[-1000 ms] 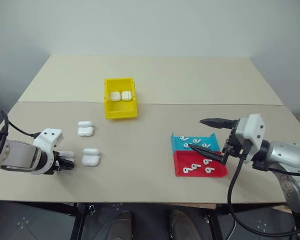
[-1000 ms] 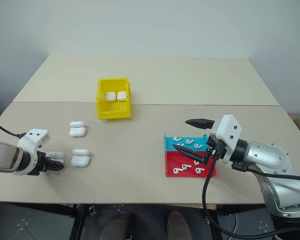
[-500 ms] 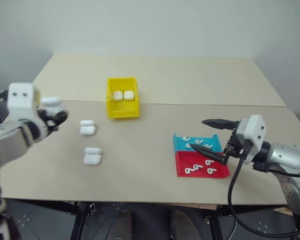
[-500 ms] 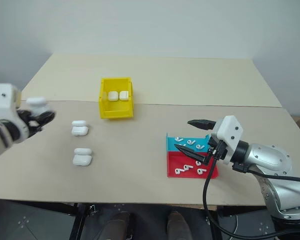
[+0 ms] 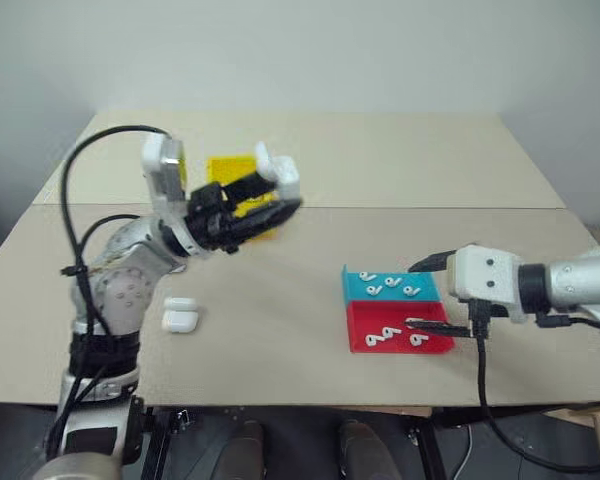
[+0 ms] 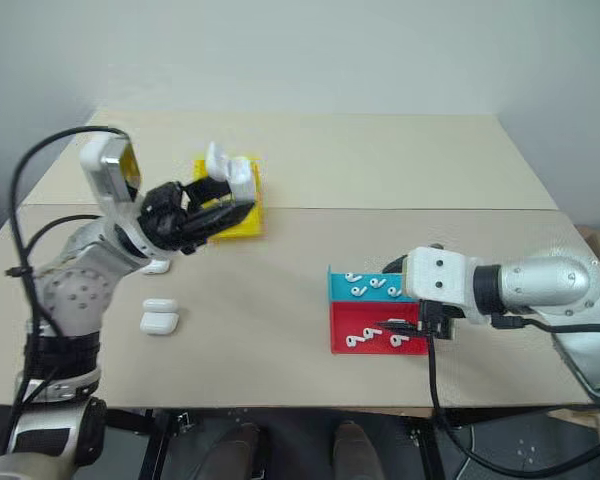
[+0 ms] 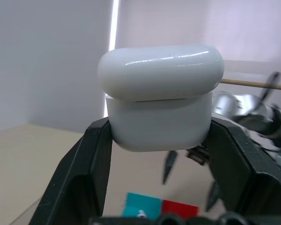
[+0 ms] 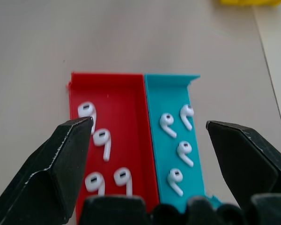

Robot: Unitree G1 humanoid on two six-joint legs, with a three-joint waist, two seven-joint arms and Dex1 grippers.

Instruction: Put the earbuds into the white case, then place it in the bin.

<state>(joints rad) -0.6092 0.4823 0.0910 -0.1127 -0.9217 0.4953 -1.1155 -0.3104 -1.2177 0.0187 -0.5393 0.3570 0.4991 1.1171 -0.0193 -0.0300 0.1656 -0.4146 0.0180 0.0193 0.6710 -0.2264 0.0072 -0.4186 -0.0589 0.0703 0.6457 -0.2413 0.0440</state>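
Setting: a beige table against a pale wall.
Left claw: raised above the table in front of the yellow bin, clamped on the white case, lid open.
Right claw: spread wide, hovering over the red-and-blue tray of earbuds.
Spare case: on the table below the left arm.

table: beige | on it: yellow bin; blue-and-red tray; spare case
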